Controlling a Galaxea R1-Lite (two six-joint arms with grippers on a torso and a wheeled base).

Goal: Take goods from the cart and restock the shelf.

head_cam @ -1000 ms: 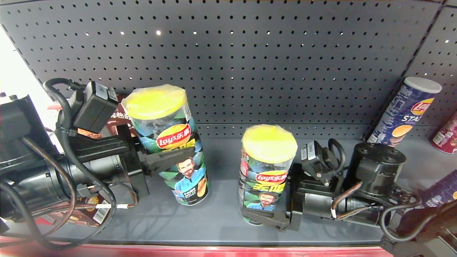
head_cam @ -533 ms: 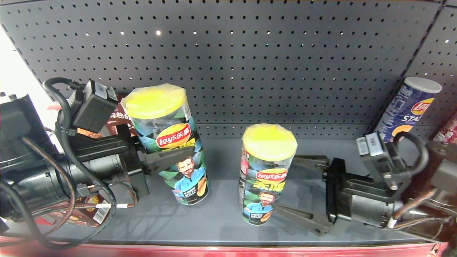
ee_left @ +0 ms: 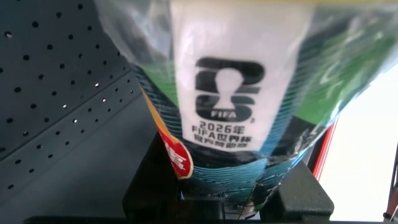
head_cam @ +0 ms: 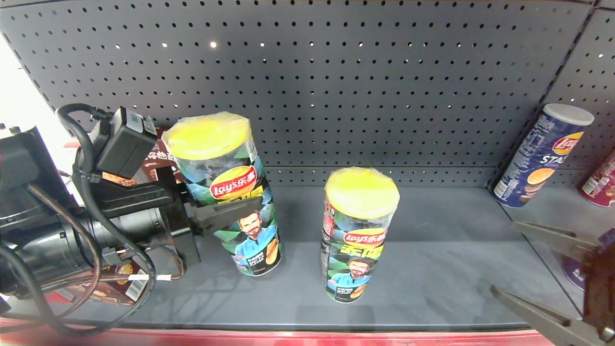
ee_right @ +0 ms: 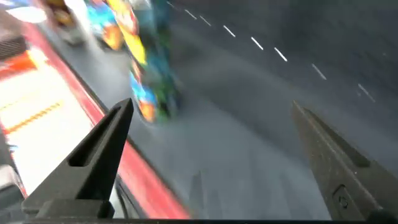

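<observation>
Left gripper (head_cam: 230, 214) pinches the left-hand chip can (head_cam: 218, 182) around mid-height at centre-left of the head view, with one finger crossing the label. A side grip there probably keeps so tall a can from tipping. Its base looks down on the grey shelf (head_cam: 432, 269), though I cannot tell whether it is fully seated. The can stands around the middle of the shelf's depth, just right of brown boxes (head_cam: 156, 156). A second chip can (head_cam: 358, 235) stands free and upright at centre, apart from the first (spacing suited to a tidy row). At lower right the right gripper (head_cam: 533, 274) is spread wide, well apart from that can and gripping nothing, so that placement looks finished. A blue can (head_cam: 538, 154) stands at upper right.
</observation>
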